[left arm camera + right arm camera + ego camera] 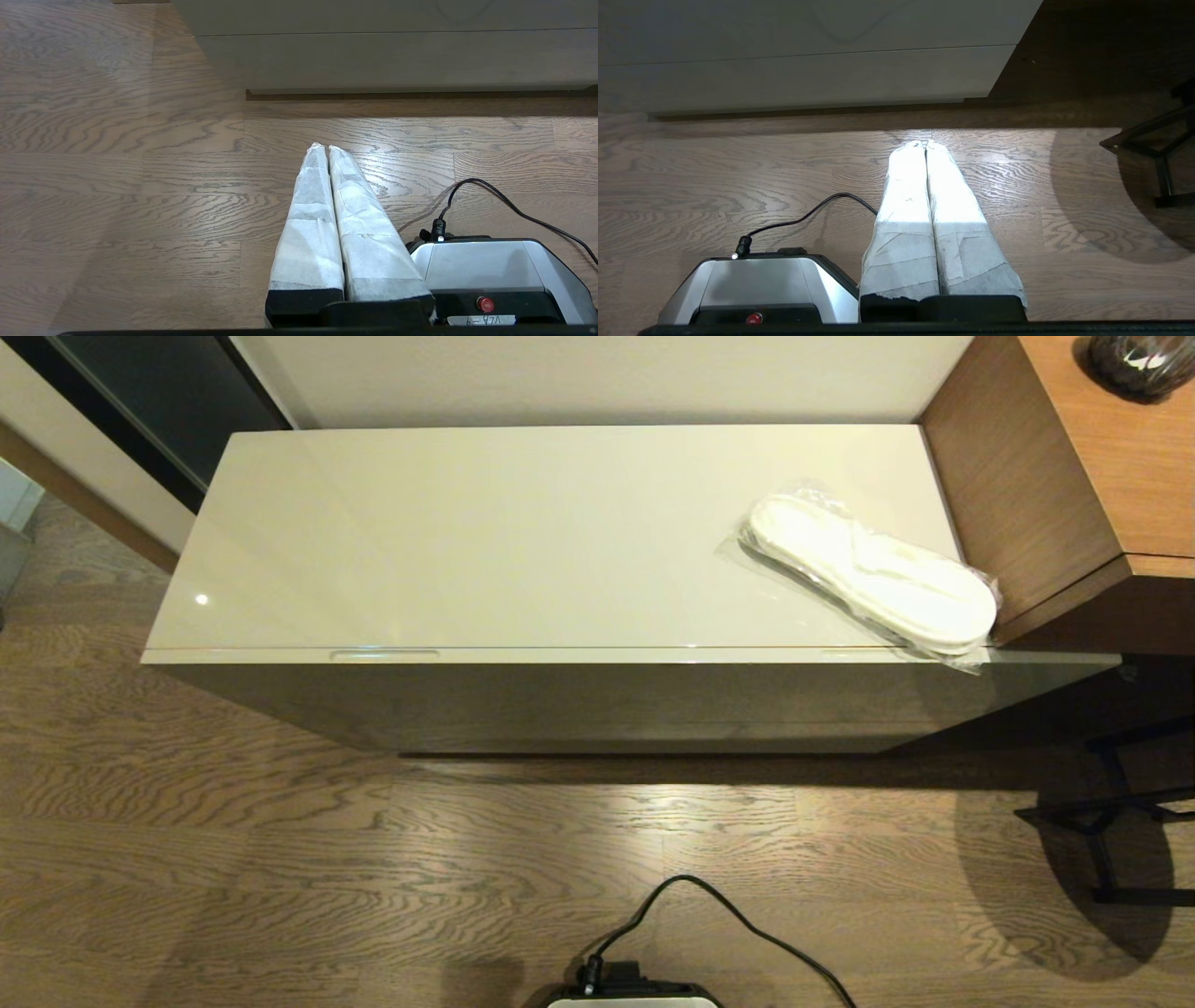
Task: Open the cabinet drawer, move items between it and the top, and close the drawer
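Slippers in clear plastic are seen lying on the cabinet top, at its end beside the brown unit; the cabinet drawer is closed. Left gripper and right gripper are held empty, fingers pressed together, low over the floor before the cabinet.

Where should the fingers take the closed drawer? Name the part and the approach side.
Grip the recessed slot handle on the cabinet drawer, hooking in from above at the front edge. The glossy front is flat, with no knob; the slot by the slippers is partly covered.
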